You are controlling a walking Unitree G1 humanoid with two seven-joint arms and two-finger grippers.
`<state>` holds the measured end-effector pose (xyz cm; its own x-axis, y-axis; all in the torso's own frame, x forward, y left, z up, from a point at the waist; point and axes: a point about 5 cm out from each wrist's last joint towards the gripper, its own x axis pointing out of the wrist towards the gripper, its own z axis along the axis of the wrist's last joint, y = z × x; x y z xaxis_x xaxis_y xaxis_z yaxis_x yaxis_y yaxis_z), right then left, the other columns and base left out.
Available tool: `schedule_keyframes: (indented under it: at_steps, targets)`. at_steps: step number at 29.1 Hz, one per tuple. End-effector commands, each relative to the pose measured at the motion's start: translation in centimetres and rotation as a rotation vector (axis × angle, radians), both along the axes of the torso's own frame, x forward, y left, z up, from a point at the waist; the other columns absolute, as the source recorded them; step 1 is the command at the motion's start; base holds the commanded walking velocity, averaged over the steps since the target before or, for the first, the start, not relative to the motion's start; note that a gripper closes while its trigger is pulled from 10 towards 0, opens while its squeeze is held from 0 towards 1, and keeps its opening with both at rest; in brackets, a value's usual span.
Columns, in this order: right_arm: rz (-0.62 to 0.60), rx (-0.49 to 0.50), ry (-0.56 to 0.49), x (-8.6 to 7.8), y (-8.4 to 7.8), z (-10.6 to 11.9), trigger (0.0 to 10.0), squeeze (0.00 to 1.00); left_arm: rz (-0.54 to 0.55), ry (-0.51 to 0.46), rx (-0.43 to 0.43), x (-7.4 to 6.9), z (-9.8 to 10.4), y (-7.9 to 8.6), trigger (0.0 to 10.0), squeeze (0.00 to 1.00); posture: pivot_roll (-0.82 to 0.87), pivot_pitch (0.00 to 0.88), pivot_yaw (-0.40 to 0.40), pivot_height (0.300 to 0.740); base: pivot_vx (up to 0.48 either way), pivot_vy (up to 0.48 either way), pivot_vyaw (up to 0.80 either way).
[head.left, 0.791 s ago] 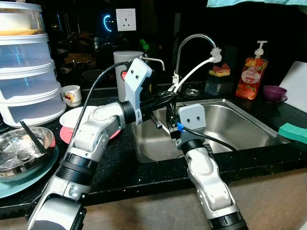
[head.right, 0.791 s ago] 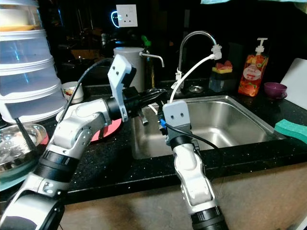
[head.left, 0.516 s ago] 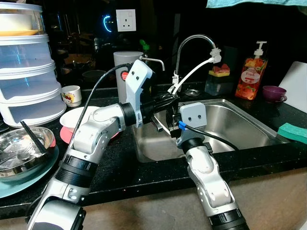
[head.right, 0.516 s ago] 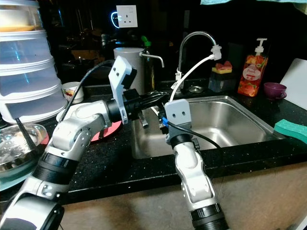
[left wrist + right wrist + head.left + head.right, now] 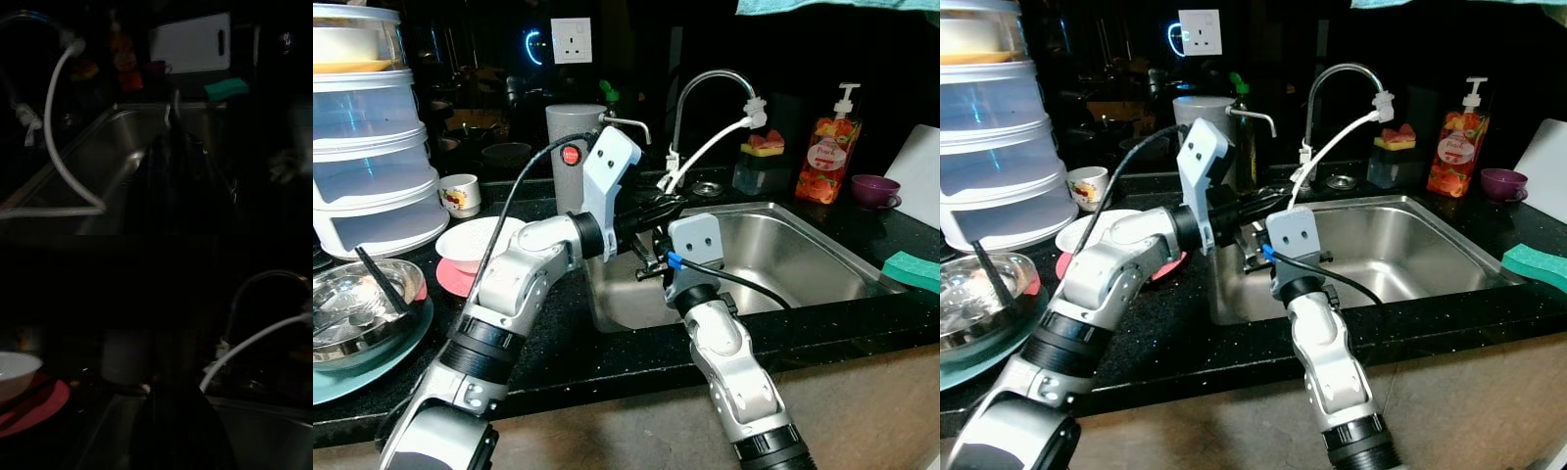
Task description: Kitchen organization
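Observation:
Both arms meet over the left end of the steel sink (image 5: 783, 255). My left gripper (image 5: 656, 210) reaches across from the counter to just above the sink's left rim. My right gripper (image 5: 649, 262) sits close below it, mostly hidden behind its own grey wrist housing. A small metallic piece glints between the two grippers; I cannot tell what it is or which gripper holds it. In the dark left wrist view, a thin shiny strip (image 5: 169, 111) stands over the sink basin. A white bowl (image 5: 475, 240) rests on a red plate (image 5: 455, 279) left of the sink.
A faucet (image 5: 705, 83) with a white hose (image 5: 705, 147) arches over the sink. Behind it stands a soap bottle (image 5: 825, 147); a purple cup (image 5: 873, 189), white cutting board (image 5: 918, 166) and green sponge (image 5: 911, 269) lie right. A grey canister (image 5: 570, 137), mug (image 5: 460, 194), stacked containers (image 5: 367, 147) and steel bowl (image 5: 362, 299) crowd the left.
My left arm has swung to the right, uncovering more of the white bowl. My right wrist has shifted slightly left, closer under the left gripper.

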<state>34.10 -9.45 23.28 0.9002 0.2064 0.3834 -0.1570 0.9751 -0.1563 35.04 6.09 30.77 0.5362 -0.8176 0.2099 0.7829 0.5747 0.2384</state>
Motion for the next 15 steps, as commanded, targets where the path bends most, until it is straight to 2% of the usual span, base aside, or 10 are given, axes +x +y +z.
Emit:
schedule_keyframes:
  at_steps: [1,3,4,5,6,8,11,13,15]
  targets:
    - [-0.05,0.06,-0.046,0.0,-1.4,0.8,0.0,0.0,0.114,0.056,0.006,0.9,-1.6,1.8,10.0,1.0,0.02,0.0,0.014,0.74,0.0,0.0,0.0]
    - [-0.061,0.066,-0.034,0.2,-1.5,0.7,0.0,0.0,0.133,0.045,-0.028,0.9,-1.3,2.1,10.0,1.0,0.02,0.0,0.014,0.74,0.0,0.0,0.0]
    - [-0.075,0.08,-0.013,0.5,-1.9,0.6,0.0,0.0,0.162,0.031,-0.088,0.6,-0.8,2.9,10.0,0.0,0.03,0.0,0.01,0.74,0.0,0.0,0.0]
    - [-0.078,0.084,-0.009,0.5,-2.0,0.5,2.3,0.0,0.17,0.028,-0.102,0.6,-0.7,3.0,10.0,0.0,0.03,0.0,0.01,0.74,0.0,0.0,0.0]
    - [-0.082,0.086,-0.011,0.6,-2.3,0.7,10.0,0.0,0.159,0.017,-0.138,0.2,-0.3,3.4,10.0,0.0,0.04,0.0,0.004,0.74,0.0,0.0,0.0]
    - [-0.089,0.091,-0.018,1.0,-2.9,1.1,10.0,0.0,0.129,0.008,-0.214,-0.6,0.2,4.3,10.0,0.0,0.04,0.0,0.0,0.74,0.0,0.0,0.0]
    - [-0.105,0.076,-0.015,1.6,-3.5,1.4,10.0,0.0,0.118,0.004,-0.259,-1.2,0.4,5.2,10.0,0.0,0.05,0.007,-0.01,0.74,0.0,0.0,0.0]
    - [-0.116,0.06,-0.004,2.3,-4.0,1.6,10.0,0.0,0.12,0.011,-0.266,-1.7,0.3,5.8,10.0,0.0,0.06,0.023,-0.018,0.74,0.0,0.0,0.0]
    - [-0.121,0.02,0.041,3.3,-4.4,1.4,10.0,0.0,0.169,0.016,-0.239,-1.7,-0.2,6.4,10.0,0.0,0.07,0.033,-0.023,0.74,0.0,0.0,0.0]
